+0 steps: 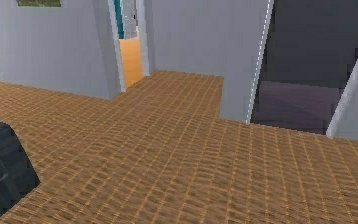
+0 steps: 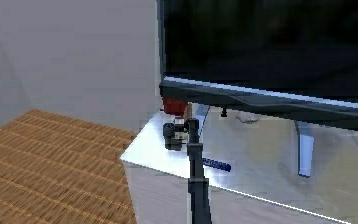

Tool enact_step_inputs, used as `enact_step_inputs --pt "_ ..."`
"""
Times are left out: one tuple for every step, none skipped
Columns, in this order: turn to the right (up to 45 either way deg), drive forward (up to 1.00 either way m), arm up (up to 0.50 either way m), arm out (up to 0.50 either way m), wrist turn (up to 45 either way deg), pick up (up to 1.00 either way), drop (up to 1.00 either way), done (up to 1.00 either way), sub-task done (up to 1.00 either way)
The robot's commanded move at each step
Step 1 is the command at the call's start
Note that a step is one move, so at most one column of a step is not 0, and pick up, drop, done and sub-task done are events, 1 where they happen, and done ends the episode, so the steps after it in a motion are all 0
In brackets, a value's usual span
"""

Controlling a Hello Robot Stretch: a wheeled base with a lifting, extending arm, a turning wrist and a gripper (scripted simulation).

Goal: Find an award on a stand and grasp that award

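Note:
In the arm side view a white stand (image 2: 157, 160) carries a large dark television (image 2: 267, 45). A small red and dark object (image 2: 174, 103), possibly the award, stands at the stand's left end under the screen's corner. The arm's dark bar (image 2: 197, 180) rises from the bottom edge to that corner. The gripper (image 2: 171, 136) is just in front of the red object, over the stand's top. I cannot tell whether it holds anything or touches the object.
A small blue thing (image 2: 217, 163) lies on the stand beside the arm. The television's leg (image 2: 305, 155) stands further right. In the forward view, brown woven floor (image 1: 177, 150) leads to a doorway (image 1: 132, 60) and a dark opening (image 1: 307, 80). A dark object (image 1: 2, 165) sits at the lower left.

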Motion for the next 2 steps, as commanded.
enact_step_inputs --pt "0.0 0.00 0.10 0.00 0.0 0.00 0.00 0.00 0.00" --pt "0.0 0.00 0.00 0.00 0.0 0.00 0.00 1.00 0.00"
